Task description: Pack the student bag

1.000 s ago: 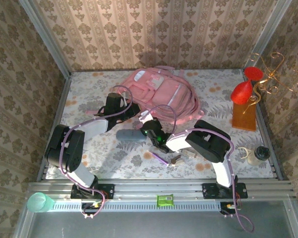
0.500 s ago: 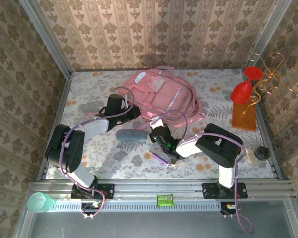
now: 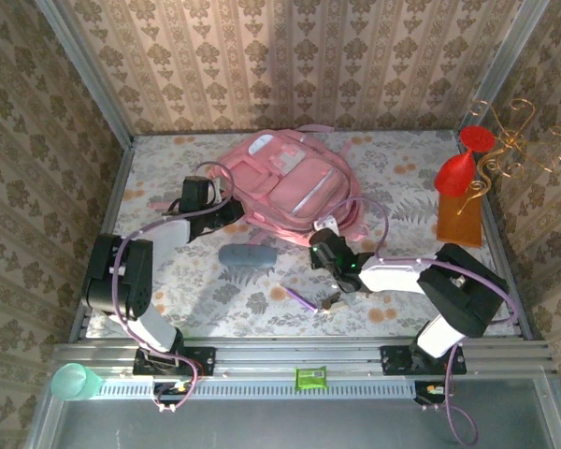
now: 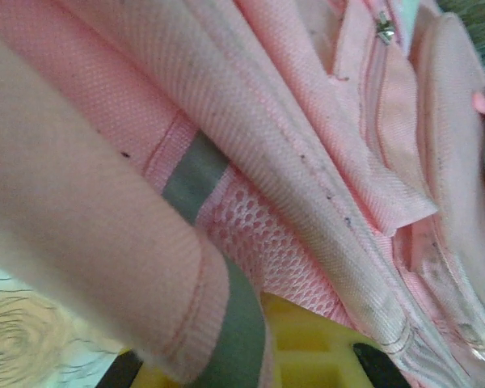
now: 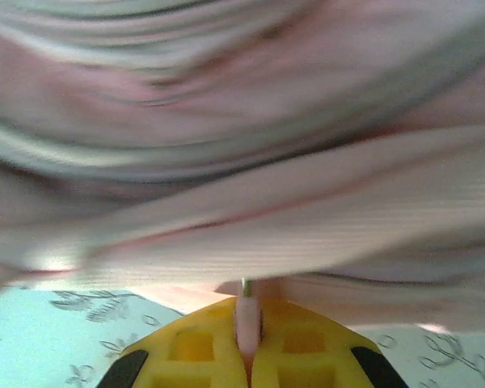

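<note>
— What is surrounding you?
— A floral-patterned tabletop (image 3: 393, 187) is carrying everything, and brown damask wallpaper (image 3: 290, 56) is closing in 3 sides.
— What are you counting?
— 1 student bag (image 3: 294, 178) is lying at the far middle. 1 grey case (image 3: 246, 254) and 1 purple pen (image 3: 301, 298) are lying nearer my bases. 1 red goblet is sitting by a gold wire stand (image 3: 510, 140) on the right.
— Any writing?
— Everything is showing too small to read.
— Your tools?
— My right tool (image 5: 248, 343) is pinching shut on a thin pink strip of the bag. My left tool (image 3: 234, 210) is sitting against the bag's near-left side. Pink fabric is covering its yellow pads (image 4: 307, 339), but its jaws are nearly shut.
</note>
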{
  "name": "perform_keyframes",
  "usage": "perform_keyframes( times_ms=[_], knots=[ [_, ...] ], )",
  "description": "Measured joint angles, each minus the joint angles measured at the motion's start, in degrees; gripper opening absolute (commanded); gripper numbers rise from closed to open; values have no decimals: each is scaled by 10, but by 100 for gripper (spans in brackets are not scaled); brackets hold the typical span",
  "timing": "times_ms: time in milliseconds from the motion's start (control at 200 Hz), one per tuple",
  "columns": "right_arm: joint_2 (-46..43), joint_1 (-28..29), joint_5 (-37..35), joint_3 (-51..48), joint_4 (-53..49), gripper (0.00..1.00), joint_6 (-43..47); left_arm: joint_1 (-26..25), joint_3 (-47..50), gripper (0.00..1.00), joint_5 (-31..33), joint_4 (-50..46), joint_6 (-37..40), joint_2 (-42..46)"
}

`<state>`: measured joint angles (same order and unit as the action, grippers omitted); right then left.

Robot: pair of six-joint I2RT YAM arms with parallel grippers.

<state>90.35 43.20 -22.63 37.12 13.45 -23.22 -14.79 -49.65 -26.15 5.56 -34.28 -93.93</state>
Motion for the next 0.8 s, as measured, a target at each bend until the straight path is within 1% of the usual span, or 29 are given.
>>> perform_keyframes(
  times_ms=[125, 150, 185, 220, 250, 345, 400, 485, 545, 615, 690, 800],
  knots=[
    [-16, -17, 63, 0, -25, 0, 5, 8, -16, 0, 9, -26, 31, -20],
    [-19, -18, 77, 0, -25, 0, 6, 9, -18, 5, 10, -29, 36, -22],
    [-24, -18, 99, 0, -25, 0, 8, 10, -21, 15, 13, -33, 44, -23],
    [-28, -18, 120, 0, -26, 0, 10, 11, -23, 28, 17, -35, 52, -23],
    [-31, -18, 135, 0, -26, 0, 13, 11, -24, 36, 24, -35, 61, -22],
    [-42, -22, 182, 0, -26, 0, 23, 14, -24, 50, 49, -41, 83, -14],
    [-50, -28, 210, 0, -26, 0, 27, 12, -23, 55, 70, -49, 103, 3],
    [-62, -39, 247, 0, -27, 0, 33, -2, -23, 58, 106, -62, 137, 44],
    [-68, -48, 269, 5, -35, 0, 35, -25, -22, 59, 130, -64, 173, 80],
    [-69, -57, 292, 15, -45, 0, 36, -57, -17, 59, 137, -47, 223, 118],
    [-70, -66, 314, 26, -54, 0, 35, -91, 6, 59, 123, -9, 289, 153],
    [-74, -82, 344, 33, -61, 0, 35, -144, 37, 60, 76, 19, 386, 177]
  ],
)
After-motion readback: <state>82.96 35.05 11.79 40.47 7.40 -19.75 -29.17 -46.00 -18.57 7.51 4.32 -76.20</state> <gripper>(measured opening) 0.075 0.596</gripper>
